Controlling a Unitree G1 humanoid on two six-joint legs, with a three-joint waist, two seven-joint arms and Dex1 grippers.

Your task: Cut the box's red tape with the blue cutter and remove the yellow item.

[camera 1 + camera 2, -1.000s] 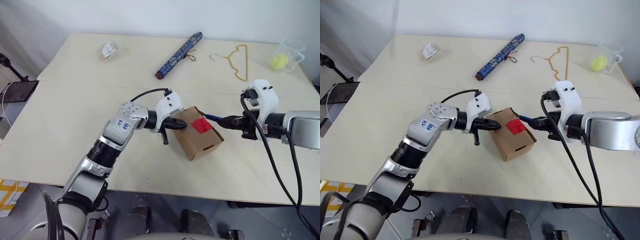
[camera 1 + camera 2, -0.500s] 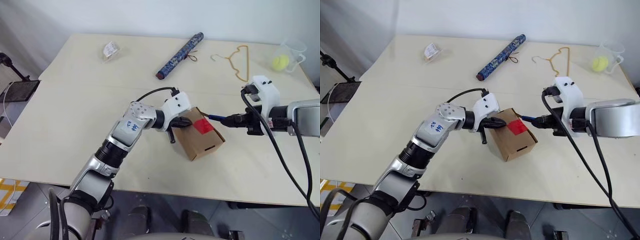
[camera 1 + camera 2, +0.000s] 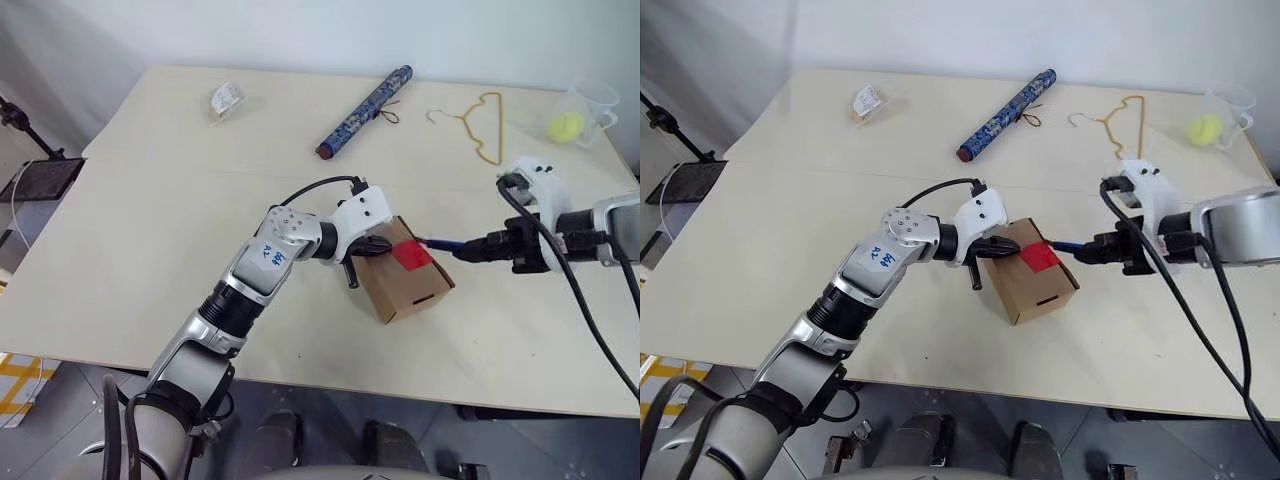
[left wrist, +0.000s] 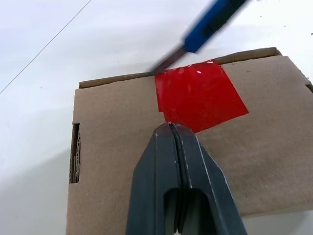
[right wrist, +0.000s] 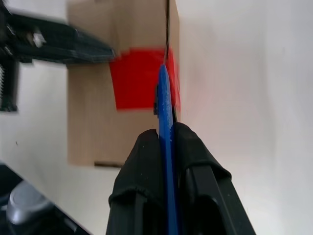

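Observation:
The brown box [image 3: 405,285] lies near the table's middle, the red tape [image 3: 411,254] on its top. My left gripper [image 4: 171,128] is shut and empty, its tip on the box top just beside the red tape [image 4: 200,95]. My right gripper [image 5: 167,134], to the right of the box, is shut on the blue cutter [image 5: 166,112]. The cutter's [image 3: 440,243] dark blade meets the tape's edge at the flap seam. The yellow item is in plain sight.
A blue patterned umbrella [image 3: 362,110], a tan wire hanger [image 3: 478,125] and a clear cup [image 3: 592,100] holding a pale yellow-green ball stand along the table's far side. A small wrapped packet [image 3: 225,98] lies far left. The table's front edge runs close in front of the box.
My left gripper has slid to the right over the box top toward the tape. My right gripper has drawn to the right and tilted, with the cutter's tip still at the tape.

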